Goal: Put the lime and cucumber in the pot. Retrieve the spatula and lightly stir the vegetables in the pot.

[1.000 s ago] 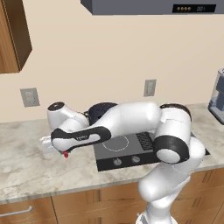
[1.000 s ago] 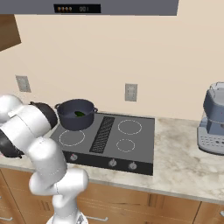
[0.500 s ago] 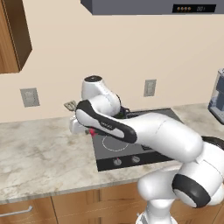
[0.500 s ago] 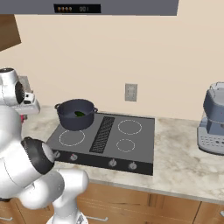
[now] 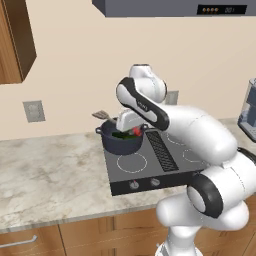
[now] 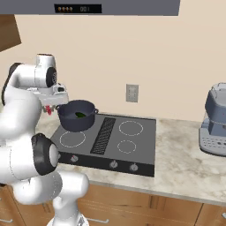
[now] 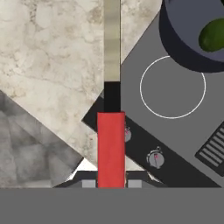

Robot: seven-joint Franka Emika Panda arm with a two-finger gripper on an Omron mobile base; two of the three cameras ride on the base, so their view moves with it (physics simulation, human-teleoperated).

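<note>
My pincer (image 7: 111, 183) pinches the spatula (image 7: 111, 148) by its red handle, its grey head reaching over the counter (image 7: 52, 65). The pot (image 6: 77, 115) sits on the stove (image 6: 128, 145)'s back left burner, just beside me, with something green (image 7: 214, 35) inside. No writing is readable.

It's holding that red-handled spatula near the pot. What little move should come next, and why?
Probably swing the spatula sideways over the pot and dip its head in. In the hand view the head hangs over the counter beside the pot, where a green vegetable lies.
</note>
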